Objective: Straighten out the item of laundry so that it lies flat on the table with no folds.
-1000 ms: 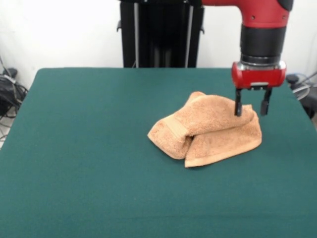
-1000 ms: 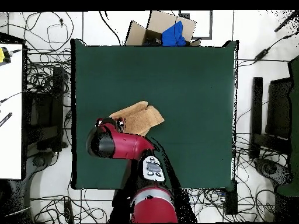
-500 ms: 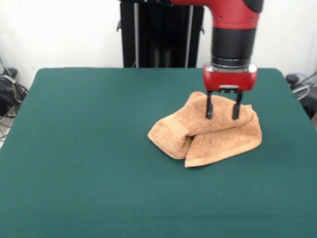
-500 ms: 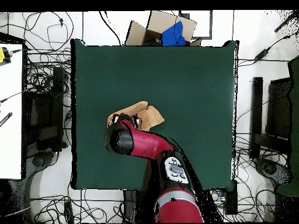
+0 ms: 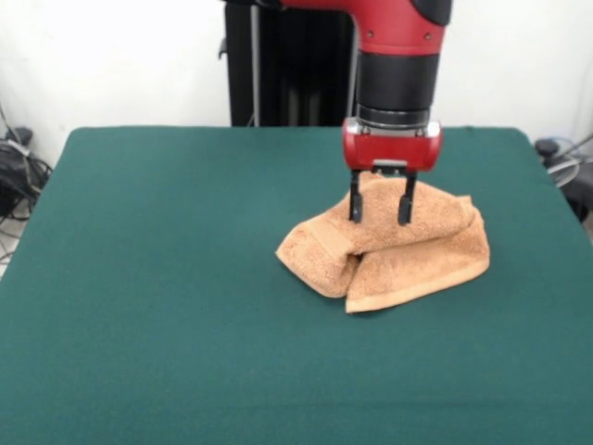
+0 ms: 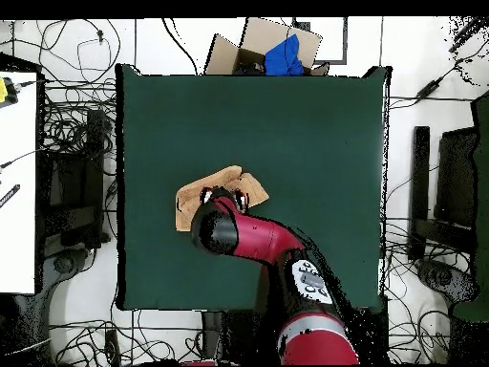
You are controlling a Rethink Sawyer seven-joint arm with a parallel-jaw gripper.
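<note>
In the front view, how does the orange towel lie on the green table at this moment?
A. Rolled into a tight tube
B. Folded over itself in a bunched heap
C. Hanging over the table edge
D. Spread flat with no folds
B: the towel sits on the table in doubled layers with a hem turned over, well inside the edges, under the open gripper.

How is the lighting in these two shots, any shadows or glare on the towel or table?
Front view: soft, even light, no glare on the table; only a thin dark shadow under the towel at its near edge. Overhead view: flat light too, but the arm covers part of the towel and the gripper's finger tips show over it.
</note>
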